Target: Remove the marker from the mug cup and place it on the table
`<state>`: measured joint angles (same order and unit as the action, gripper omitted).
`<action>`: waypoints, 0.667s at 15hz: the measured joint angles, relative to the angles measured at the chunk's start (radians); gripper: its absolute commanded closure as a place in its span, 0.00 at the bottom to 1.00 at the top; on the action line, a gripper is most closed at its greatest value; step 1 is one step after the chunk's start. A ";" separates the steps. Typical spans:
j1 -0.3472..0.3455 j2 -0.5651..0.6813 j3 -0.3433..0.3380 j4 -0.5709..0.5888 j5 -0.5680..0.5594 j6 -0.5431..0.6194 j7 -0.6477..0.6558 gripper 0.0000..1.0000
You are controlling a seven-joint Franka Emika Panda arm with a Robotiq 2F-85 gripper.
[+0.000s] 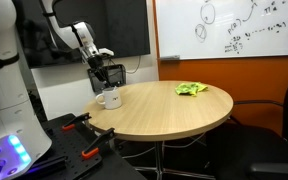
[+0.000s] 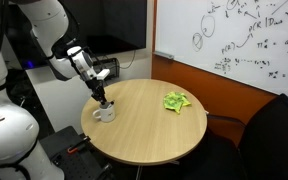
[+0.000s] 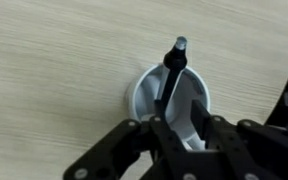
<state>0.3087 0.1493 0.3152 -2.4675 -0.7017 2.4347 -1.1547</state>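
The white mug cup [image 1: 109,98] [image 2: 103,113] stands near the edge of the round light-wood table [image 1: 164,115] [image 2: 149,135]. From above, in the wrist view, the mug cup [image 3: 139,90] holds a black marker [image 3: 170,75] that leans up and away from me. My gripper [image 3: 179,118] is just above the mug's mouth with its fingers part open in front of the marker's lower part, which they hide. In both exterior views the gripper [image 1: 109,80] [image 2: 104,98] hangs tilted over the mug.
A yellow-green cloth [image 1: 191,89] [image 2: 176,101] lies on the far side of the table. A black chair [image 2: 264,140] stands beside the table. A whiteboard [image 1: 234,25] covers the wall behind. The table edge runs close to the mug.
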 measured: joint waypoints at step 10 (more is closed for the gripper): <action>-0.052 0.066 -0.050 -0.011 -0.110 0.137 0.001 0.97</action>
<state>0.2566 0.2154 0.2648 -2.4789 -0.8112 2.5718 -1.1540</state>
